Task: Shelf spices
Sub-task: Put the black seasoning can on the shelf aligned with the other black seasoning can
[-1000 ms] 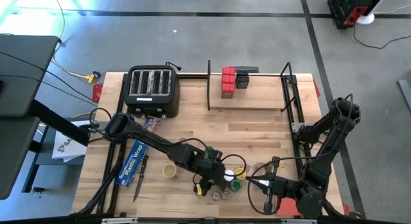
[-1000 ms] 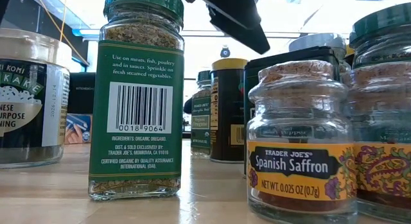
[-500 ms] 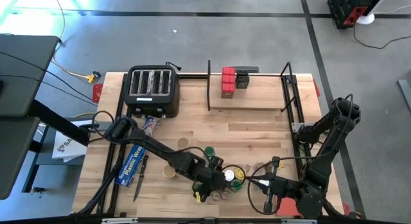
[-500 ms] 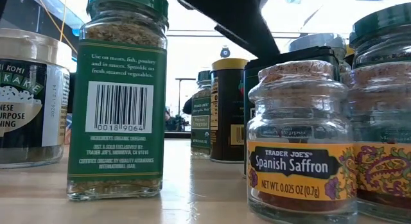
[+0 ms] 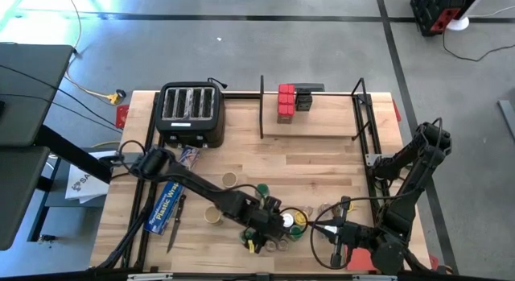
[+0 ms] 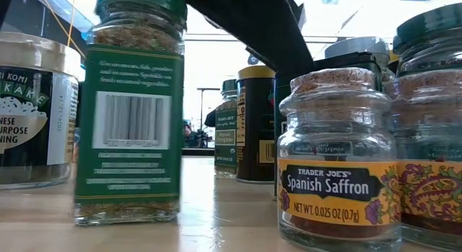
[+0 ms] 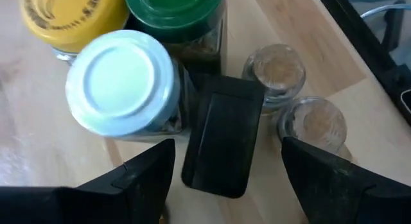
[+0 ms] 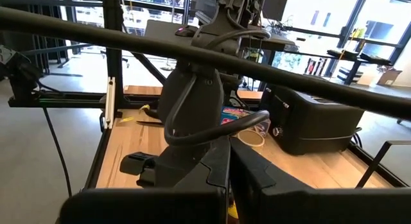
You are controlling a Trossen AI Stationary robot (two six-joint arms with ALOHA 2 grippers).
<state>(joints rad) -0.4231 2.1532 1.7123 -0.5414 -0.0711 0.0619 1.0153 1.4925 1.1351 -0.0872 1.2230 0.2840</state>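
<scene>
Several spices stand clustered near the table's front middle: a black tin [image 7: 221, 137], a white-lidded jar [image 7: 121, 83], a green-lidded jar [image 7: 174, 12], a yellow-lidded jar [image 7: 70, 18] and two tiny clear jars [image 7: 313, 121]. My left gripper [image 5: 265, 226] hangs open over them, slanting down, one finger on each side of the black tin. A green-labelled oregano jar [image 6: 130, 122] stands close in the low view. The shelf [image 5: 310, 124] at the back holds red tins [image 5: 286, 102] and a black box [image 5: 303, 100]. My right gripper [image 8: 228, 179] waits shut at the near right. My left gripper has its two fingers [image 7: 151, 176] on either side of the black tin's top, coming from above at a slant. I cannot tell whether a finger touches the tin or the white-lidded jar beside it.
A black toaster [image 5: 191, 113] stands at the back left. A blue plastic-wrap box [image 5: 165, 204] lies by the left edge. Tan-lidded jars [image 5: 212, 214] and a green-lidded one [image 5: 261, 188] stand left of the cluster. A red pad [image 5: 366, 261] lies under the right arm.
My left gripper has gone down and toward the table's near edge over the spice cluster, staying open. This uncovered the jars on the cluster's far side. In the low view the oregano jar has slid a little to the picture's left and shows blurred now.
</scene>
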